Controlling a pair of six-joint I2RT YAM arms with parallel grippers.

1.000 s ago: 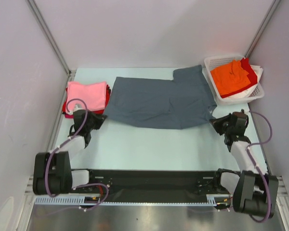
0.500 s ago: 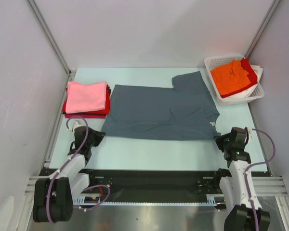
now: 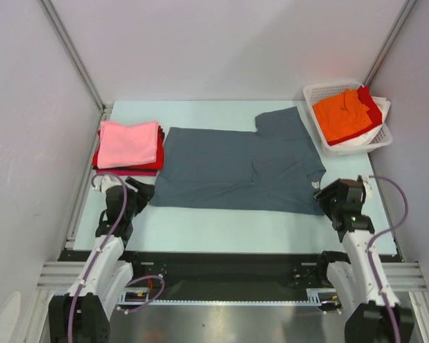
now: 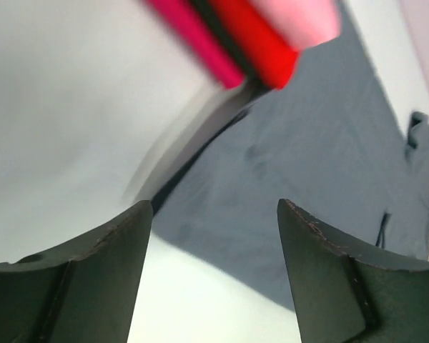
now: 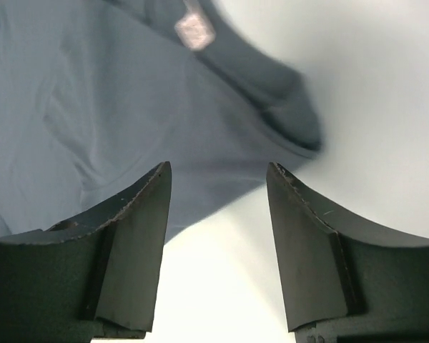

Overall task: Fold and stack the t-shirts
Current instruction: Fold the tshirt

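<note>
A slate blue-grey t-shirt (image 3: 236,170) lies spread flat across the middle of the table, one sleeve (image 3: 280,120) pointing to the back right. It also fills the far side of the left wrist view (image 4: 329,164) and the right wrist view (image 5: 121,107). My left gripper (image 3: 139,193) stands open just off the shirt's near left corner, nothing between its fingers (image 4: 322,264). At the near right corner my right gripper (image 3: 326,200) is open too, its fingers (image 5: 136,236) empty over the shirt. A folded stack of t-shirts, pink on top (image 3: 129,143) over red (image 4: 250,36) and magenta, sits at the left.
A white lattice basket (image 3: 317,93) at the back right holds orange (image 3: 342,114), red and white tees. White walls with metal corner posts close in the table on three sides. The arms' black base rail (image 3: 214,275) runs along the near edge.
Both grippers pulled the shirt toward the near edge, laid it flat and opened, letting go of its near corners. The shirt now lies smoother and closer to me.
</note>
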